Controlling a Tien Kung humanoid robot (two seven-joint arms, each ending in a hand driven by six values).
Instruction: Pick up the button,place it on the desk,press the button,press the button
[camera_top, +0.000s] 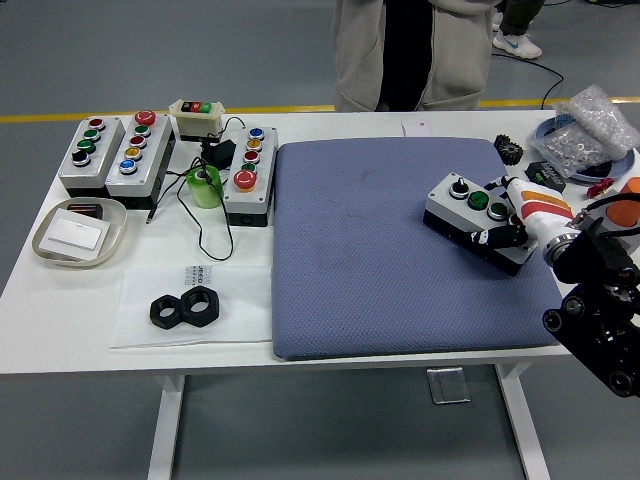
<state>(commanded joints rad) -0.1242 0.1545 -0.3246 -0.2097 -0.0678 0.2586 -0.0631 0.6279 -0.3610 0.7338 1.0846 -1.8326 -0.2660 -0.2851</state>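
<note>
button box (473, 214) on mat (370, 250), long axis upper-left to lower-right

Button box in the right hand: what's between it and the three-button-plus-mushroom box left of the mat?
Head view: only bare blue mat between the held button box and that box.

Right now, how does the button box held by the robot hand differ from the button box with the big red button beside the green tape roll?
The held button box lies tilted on the blue mat, gripped by the right hand; the box with the big red button stands untouched on the white table. The held box is shorter with fewer buttons. Both have grey tops and black bases.
</note>
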